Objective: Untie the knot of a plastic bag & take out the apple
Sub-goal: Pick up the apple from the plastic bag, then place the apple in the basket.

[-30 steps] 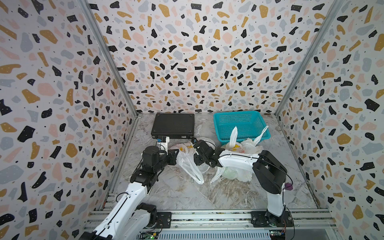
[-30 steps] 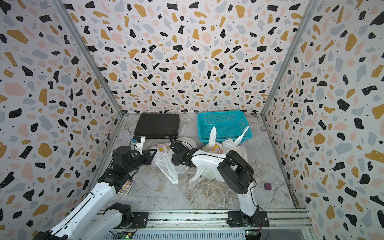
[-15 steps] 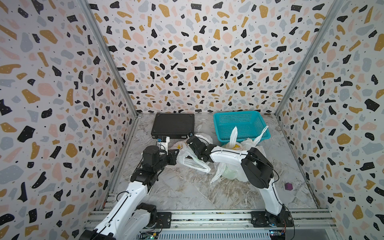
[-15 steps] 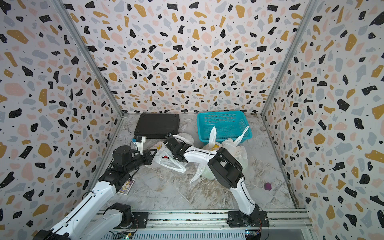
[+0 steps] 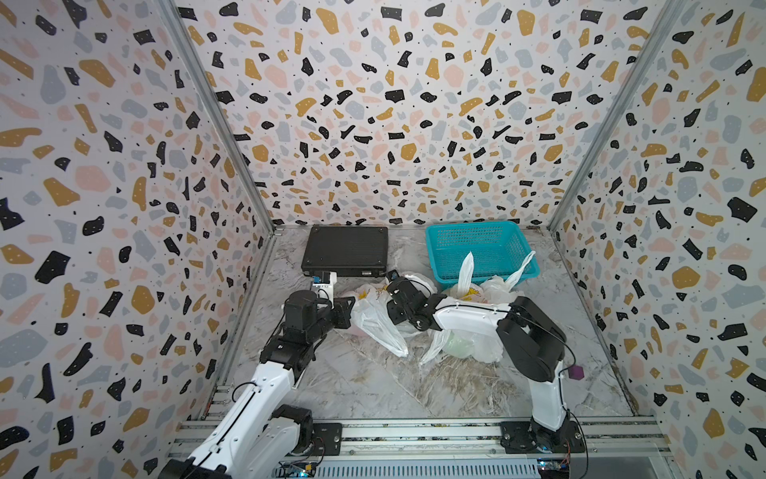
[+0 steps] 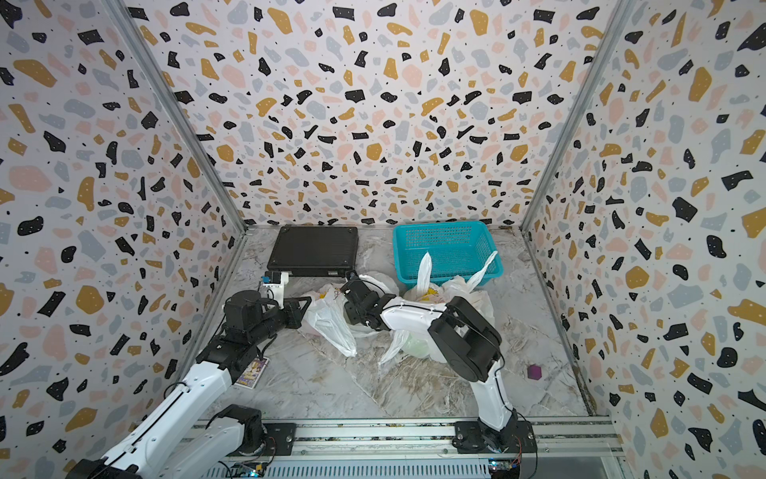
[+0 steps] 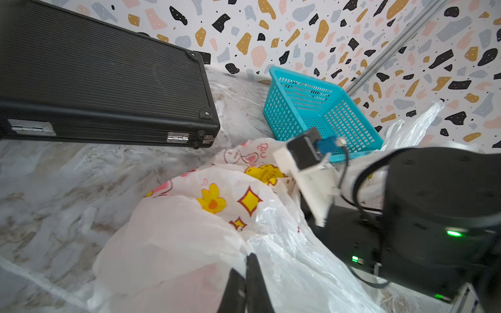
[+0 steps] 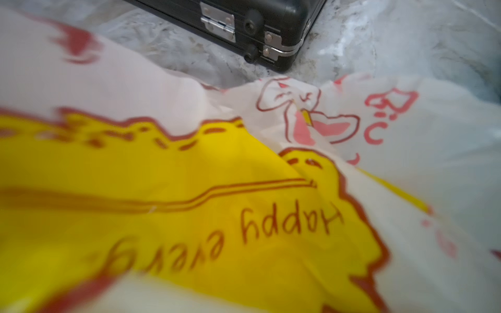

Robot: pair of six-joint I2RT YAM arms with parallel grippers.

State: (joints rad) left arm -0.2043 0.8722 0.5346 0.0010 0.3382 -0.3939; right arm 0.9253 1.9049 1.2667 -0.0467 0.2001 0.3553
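A white printed plastic bag lies crumpled on the marble floor between my two arms. My left gripper is shut on a fold of its thin film, at the bag's left edge in both top views. My right gripper presses into the bag's right side. Its fingers are hidden, and the right wrist view is filled by the yellow and red print. No knot shows on this bag, and a loose flap trails toward the front. The apple is hidden.
A black case lies at the back left and a teal basket at the back right. A second white bag with upright handles sits under the right arm. A purple cube and a card lie on the floor.
My right gripper pushed left into the bag, then drew back a little to the right. The bag's loose flap swung with it. The left arm held still.
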